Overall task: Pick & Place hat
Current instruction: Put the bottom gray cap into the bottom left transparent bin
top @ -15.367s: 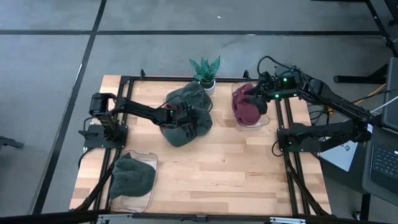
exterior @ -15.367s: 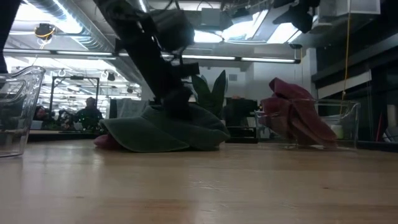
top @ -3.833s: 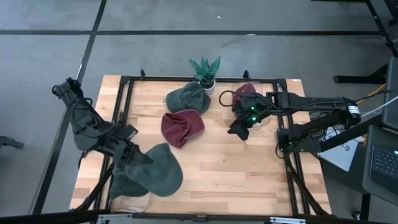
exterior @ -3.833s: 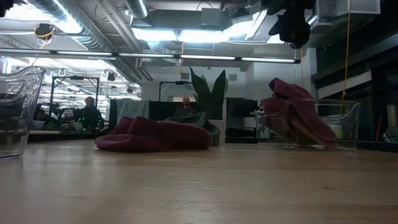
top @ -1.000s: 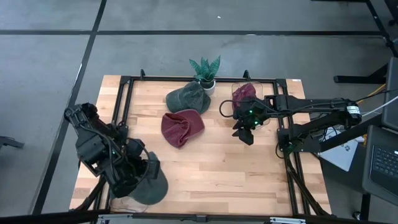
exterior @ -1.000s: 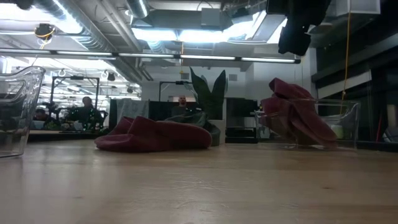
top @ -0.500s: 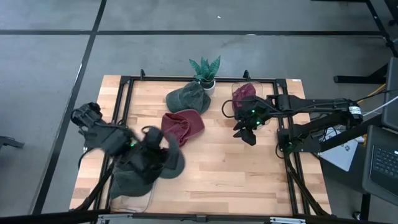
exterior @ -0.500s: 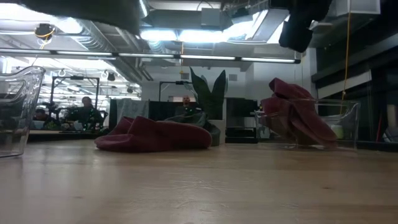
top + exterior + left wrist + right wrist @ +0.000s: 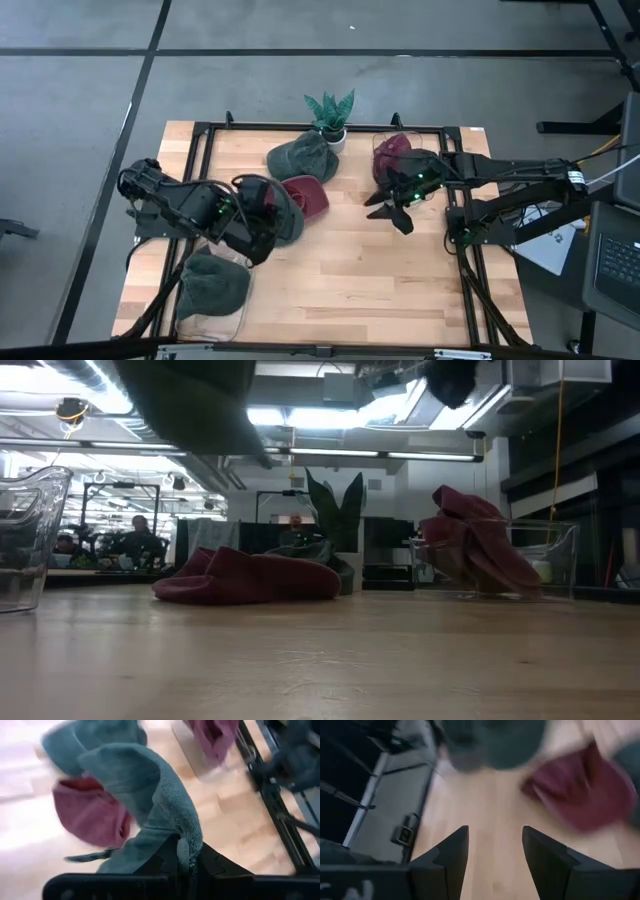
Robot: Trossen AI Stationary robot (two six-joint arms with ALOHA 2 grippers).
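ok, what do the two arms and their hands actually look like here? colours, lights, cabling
Both arms are dark, near-black jointed links. The left arm and the right arm each show small green indicator lights near the wrist. A black cable loops along the right arm. The right hand has two flat, dark, wedge-shaped fingers. The left hand has black angular fingers on a dark cross-bar.

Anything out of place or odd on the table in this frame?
One thing: the left gripper is shut on a green hat and holds it in the air over the table's middle, partly above the loose red hat, not over the left bin, where another green hat lies.
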